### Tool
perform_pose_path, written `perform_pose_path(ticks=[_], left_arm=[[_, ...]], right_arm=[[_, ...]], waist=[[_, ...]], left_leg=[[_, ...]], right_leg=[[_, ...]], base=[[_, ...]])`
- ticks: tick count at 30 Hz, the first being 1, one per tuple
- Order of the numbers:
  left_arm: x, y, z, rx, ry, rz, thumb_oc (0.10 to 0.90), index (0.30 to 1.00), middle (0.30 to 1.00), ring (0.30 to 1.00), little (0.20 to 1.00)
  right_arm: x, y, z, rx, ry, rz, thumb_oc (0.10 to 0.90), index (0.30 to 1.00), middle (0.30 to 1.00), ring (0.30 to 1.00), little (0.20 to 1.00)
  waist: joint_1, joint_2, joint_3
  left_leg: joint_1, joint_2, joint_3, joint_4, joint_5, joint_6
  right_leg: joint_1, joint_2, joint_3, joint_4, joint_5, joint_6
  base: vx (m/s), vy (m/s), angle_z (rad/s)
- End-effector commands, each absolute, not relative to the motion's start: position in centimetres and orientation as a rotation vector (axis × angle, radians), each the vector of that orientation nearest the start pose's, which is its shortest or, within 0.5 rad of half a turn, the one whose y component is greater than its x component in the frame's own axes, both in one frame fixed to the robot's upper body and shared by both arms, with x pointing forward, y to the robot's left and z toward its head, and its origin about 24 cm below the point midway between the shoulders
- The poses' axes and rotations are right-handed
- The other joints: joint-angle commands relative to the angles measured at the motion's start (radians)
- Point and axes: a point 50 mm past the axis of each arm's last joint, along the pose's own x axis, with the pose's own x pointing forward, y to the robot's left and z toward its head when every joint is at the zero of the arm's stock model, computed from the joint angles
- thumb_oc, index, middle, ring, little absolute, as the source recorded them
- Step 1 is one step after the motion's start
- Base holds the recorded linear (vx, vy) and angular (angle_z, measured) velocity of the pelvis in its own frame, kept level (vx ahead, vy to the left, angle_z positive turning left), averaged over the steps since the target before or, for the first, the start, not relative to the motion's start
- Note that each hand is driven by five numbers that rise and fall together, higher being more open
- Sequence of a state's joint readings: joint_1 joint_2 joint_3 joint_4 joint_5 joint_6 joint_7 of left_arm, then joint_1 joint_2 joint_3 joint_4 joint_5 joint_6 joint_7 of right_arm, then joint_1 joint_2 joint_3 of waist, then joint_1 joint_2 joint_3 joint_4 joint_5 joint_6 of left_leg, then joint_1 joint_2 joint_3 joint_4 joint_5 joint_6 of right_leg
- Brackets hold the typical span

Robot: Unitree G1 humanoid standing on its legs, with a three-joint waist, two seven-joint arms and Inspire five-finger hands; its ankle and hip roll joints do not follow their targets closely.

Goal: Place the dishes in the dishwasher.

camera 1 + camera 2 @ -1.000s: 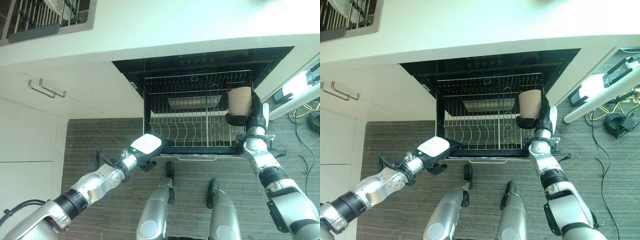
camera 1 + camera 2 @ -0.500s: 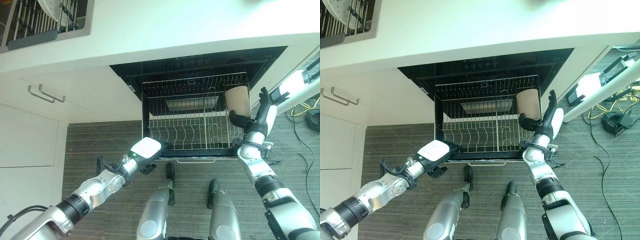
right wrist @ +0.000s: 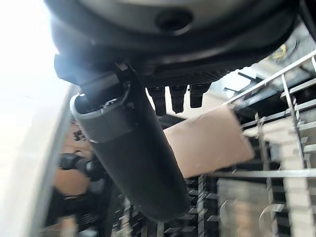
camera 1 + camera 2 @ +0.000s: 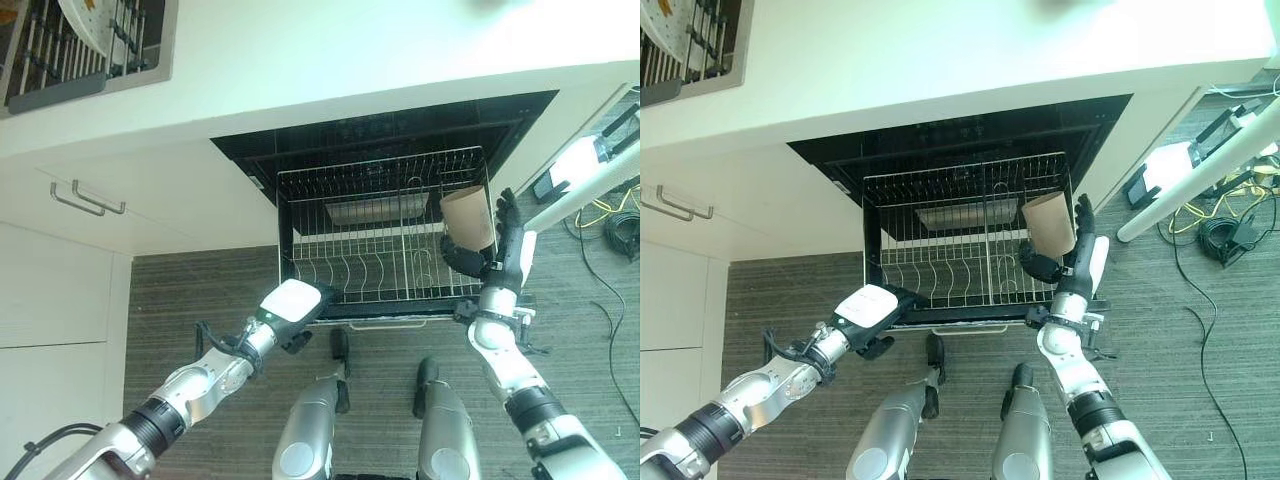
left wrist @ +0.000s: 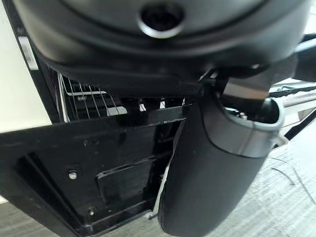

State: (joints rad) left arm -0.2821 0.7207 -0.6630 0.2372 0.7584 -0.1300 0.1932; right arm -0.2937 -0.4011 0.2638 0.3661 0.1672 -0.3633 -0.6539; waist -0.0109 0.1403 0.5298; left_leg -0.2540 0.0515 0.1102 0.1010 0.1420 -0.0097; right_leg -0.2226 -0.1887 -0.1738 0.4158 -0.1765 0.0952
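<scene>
The brown cup sits tilted at the right end of the dishwasher rack with the right hand spread open beside it, seemingly just released; next, draw that hand clear, while the left hand, fingers unreadable, rests at the rack's near-left corner.

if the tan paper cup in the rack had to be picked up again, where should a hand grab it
Grip the tan paper cup around its side wall near the middle, coming from the rack's right side, where the right hand is open beside it. It stands in the wire dish rack, its tapered round wall exposed there.
</scene>
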Motion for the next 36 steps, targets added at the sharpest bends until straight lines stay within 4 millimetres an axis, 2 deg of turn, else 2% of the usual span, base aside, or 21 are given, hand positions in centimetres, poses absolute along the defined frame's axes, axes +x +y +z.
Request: perform_pose_path(ticks=[1,7,10,13,16,19,22,25,28,29,30,31,34,36], left_arm=[[26.0,16.5,3.2,1.505,-0.349,-0.482,0.8,0.9,0.9,0.9,0.9],[25.6,17.6,2.7,1.49,-0.311,-0.403,0.8,0.9,0.9,0.9,0.9],[25.7,18.8,3.1,1.429,-0.298,-0.251,0.8,0.9,0.9,0.9,0.9],[26.0,20.0,4.2,1.395,-0.338,-0.103,0.8,0.9,0.9,0.9,0.9],[25.7,22.9,8.1,1.311,-0.471,0.117,0.8,0.9,0.9,0.9,0.9],[24.9,25.0,10.8,1.26,-0.565,0.278,0.8,0.9,0.9,0.9,0.9],[24.3,26.4,11.6,1.221,-0.551,0.354,0.8,0.9,0.9,0.9,0.9],[23.7,27.9,11.6,1.146,-0.455,0.413,0.8,0.9,0.9,0.9,0.9],[23.2,29.4,9.9,0.963,-0.252,0.403,0.8,0.9,0.9,0.9,0.9],[22.8,29.9,8.8,0.87,-0.16,0.416,0.8,0.9,0.9,0.9,0.9],[22.3,30.4,7.3,0.801,-0.062,0.426,0.8,0.9,0.9,0.9,0.9],[21.7,30.8,6.0,0.73,0.022,0.44,0.8,0.9,0.9,0.9,0.9],[19.3,31.4,0.6,0.488,0.301,0.444,0.8,0.9,0.9,0.9,0.9],[17.3,30.4,-3.3,0.281,0.457,0.386,0.8,0.9,0.9,0.9,0.9]], right_arm=[[29.2,-20.2,13.1,-0.092,-0.637,-0.349,0.8,0.9,0.9,0.9,0.9],[27.2,-20.1,14.0,-0.008,-0.727,-0.298,0.8,0.9,0.9,0.9,0.9],[26.1,-19.9,14.5,-0.011,-0.778,-0.259,0.8,0.9,0.9,0.9,0.9],[25.6,-20.3,14.5,-0.027,-0.782,-0.272,0.8,0.9,0.9,0.9,0.9],[24.4,-22.5,14.8,-0.026,-0.803,-0.371,0.8,0.9,0.9,0.9,0.9],[23.6,-23.8,14.8,-0.003,-0.807,-0.458,0.8,0.9,0.9,0.9,0.9],[23.2,-24.2,14.6,0.012,-0.799,-0.507,0.8,0.9,0.9,0.9,0.9],[22.7,-24.7,14.0,0.037,-0.775,-0.545,0.8,0.9,0.9,0.9,0.9],[22.3,-24.7,13.5,0.045,-0.763,-0.556,0.8,0.9,0.9,0.9,0.9],[22.1,-24.6,13.4,0.049,-0.756,-0.555,0.8,0.9,0.9,0.9,0.9],[22.1,-24.5,13.2,0.052,-0.746,-0.542,0.8,0.9,0.9,0.9,0.9],[22.1,-24.5,13.2,0.055,-0.74,-0.529,0.8,0.9,0.9,0.9,0.9],[22.0,-24.9,13.2,0.056,-0.734,-0.499,0.8,0.9,0.9,0.9,0.9],[22.3,-25.3,13.6,0.081,-0.735,-0.433,0.8,0.9,0.9,0.9,0.9]], waist=[[-0.029,-0.02,-0.038],[-0.033,-0.035,-0.082],[-0.032,-0.041,-0.12],[-0.024,-0.047,-0.165],[0.003,-0.067,-0.24],[0.014,-0.073,-0.27],[0.015,-0.075,-0.285],[0.012,-0.075,-0.297],[0.014,-0.066,-0.304],[0.017,-0.062,-0.304],[0.02,-0.058,-0.303],[0.023,-0.059,-0.302],[0.02,-0.082,-0.294],[0.036,-0.093,-0.284]], left_leg=[[0.043,0.036,0.043,0.199,-0.292,0.004],[0.077,0.045,0.042,0.199,-0.295,0.002],[0.113,0.044,0.044,0.199,-0.306,0.002],[0.145,0.038,0.05,0.199,-0.317,0.004],[0.2,0.013,0.035,0.199,-0.348,0.031],[0.224,-0.014,0.009,0.199,-0.367,0.058],[0.23,-0.031,0.001,0.199,-0.377,0.077],[0.23,-0.058,-0.014,0.199,-0.392,0.105],[0.226,-0.073,-0.026,0.199,-0.401,0.122],[0.225,-0.077,-0.033,0.199,-0.405,0.129],[0.225,-0.076,-0.033,0.199,-0.407,0.132],[0.222,-0.078,-0.032,0.199,-0.407,0.135],[0.21,-0.105,-0.039,0.199,-0.404,0.131],[0.208,-0.104,-0.005,0.199,-0.399,0.119]], right_leg=[[0.031,0.02,-0.02,-0.116,0.051,-0.01],[0.08,0.024,-0.042,-0.116,0.03,-0.017],[0.123,0.021,-0.052,-0.116,0.008,-0.02],[0.16,0.01,-0.064,-0.116,-0.003,-0.017],[0.224,-0.002,-0.08,-0.116,-0.01,-0.004],[0.252,-0.005,-0.072,-0.116,-0.008,0.009],[0.26,-0.01,-0.065,-0.116,0.007,0.024],[0.258,-0.017,-0.049,-0.116,0.062,0.041],[0.254,-0.025,-0.042,-0.116,0.119,0.049],[0.254,-0.017,-0.044,-0.114,0.144,0.051],[0.25,-0.005,-0.049,-0.096,0.143,0.048],[0.241,0.018,-0.047,-0.072,0.127,0.045],[0.217,0.152,-0.028,-0.049,0.08,0.017],[0.21,0.192,-0.082,-0.059,0.068,-0.001]], base=[[0.0,-0.001,-0.06],[0.02,-0.003,-0.05],[0.04,0.071,0.02],[0.02,0.12,0.02],[0.07,0.159,0.1],[0.01,0.209,0.1],[-0.01,0.216,0.11],[0.0,0.214,0.13],[0.0,0.183,0.14],[0.02,0.153,-0.04],[0.02,0.114,-0.11],[0.01,0.04,-0.07],[0.03,-0.051,-0.01],[0.04,-0.071,0.14]])
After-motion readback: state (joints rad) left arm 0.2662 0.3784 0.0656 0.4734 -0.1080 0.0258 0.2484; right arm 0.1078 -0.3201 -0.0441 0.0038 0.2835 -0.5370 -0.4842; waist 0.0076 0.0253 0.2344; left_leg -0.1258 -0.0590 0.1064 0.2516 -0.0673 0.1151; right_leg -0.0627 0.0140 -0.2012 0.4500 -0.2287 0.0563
